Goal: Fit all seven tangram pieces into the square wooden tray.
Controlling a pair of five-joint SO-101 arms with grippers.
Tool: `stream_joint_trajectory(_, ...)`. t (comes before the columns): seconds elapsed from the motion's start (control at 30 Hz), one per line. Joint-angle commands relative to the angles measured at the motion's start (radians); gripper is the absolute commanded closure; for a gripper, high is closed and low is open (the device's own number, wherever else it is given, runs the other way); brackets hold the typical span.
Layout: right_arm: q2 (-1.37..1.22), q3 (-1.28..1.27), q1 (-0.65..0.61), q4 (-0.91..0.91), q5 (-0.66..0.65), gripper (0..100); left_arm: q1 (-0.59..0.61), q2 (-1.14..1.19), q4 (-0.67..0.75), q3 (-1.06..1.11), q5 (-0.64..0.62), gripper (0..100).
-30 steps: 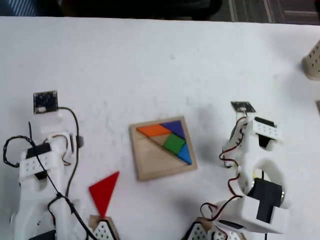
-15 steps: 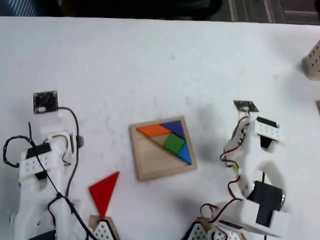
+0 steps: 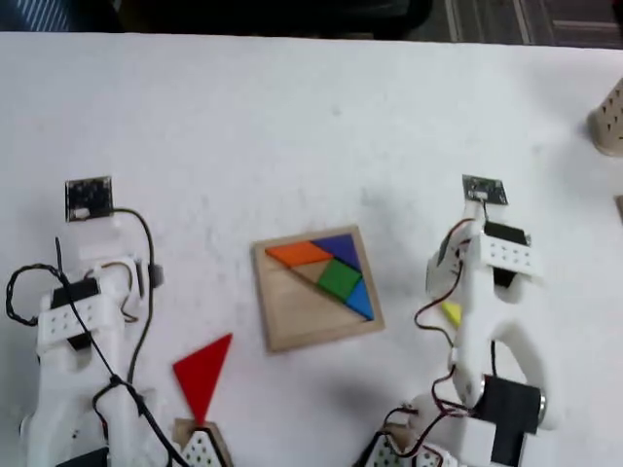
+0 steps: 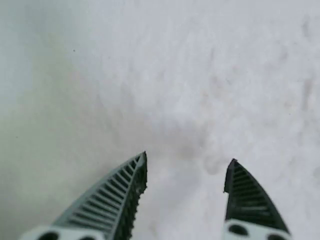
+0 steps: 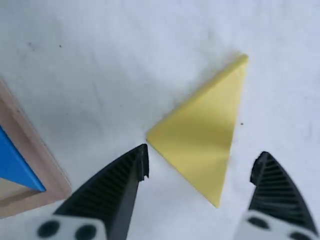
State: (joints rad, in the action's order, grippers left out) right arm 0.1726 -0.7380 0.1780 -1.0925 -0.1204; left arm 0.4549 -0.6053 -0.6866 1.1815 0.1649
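Across the table [image 3: 292, 126] in the high view, the wooden tray [image 3: 321, 337] sits between the two arms. It holds an orange piece [image 3: 300, 254], a purple piece [image 3: 339, 248], a green piece [image 3: 340, 279] and a blue piece [image 3: 361, 298], with bare wood left over. The red triangle [image 3: 202, 375] lies near the left arm. A sliver of the yellow triangle [image 3: 450, 312] shows beside the right arm, apart from the tray.

Seen from the left wrist, the left claw [image 4: 187, 165] is spread above bare table, gripping nothing.

Seen from the right wrist, the right claw [image 5: 202, 156] is spread too. Closing here looks risky: the tips would meet slanted edges, so the flat piece could pivot or squirt out sideways. The yellow triangle lies flat between the tips, one tip just beside its corner, with the tray's corner nearby.
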Motion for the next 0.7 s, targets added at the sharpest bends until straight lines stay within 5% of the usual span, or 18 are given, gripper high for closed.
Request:
stream_joint_trajectory(0.0,-0.047,0.060,-0.028,0.031,0.034,67.7,-0.012,-0.038,0.021,-0.008,0.006,85)
stream_joint_trajectory(0.67,-0.266,0.187,0.031,-0.035,-0.014,70.8,-0.010,-0.039,0.006,-0.008,0.006,85)
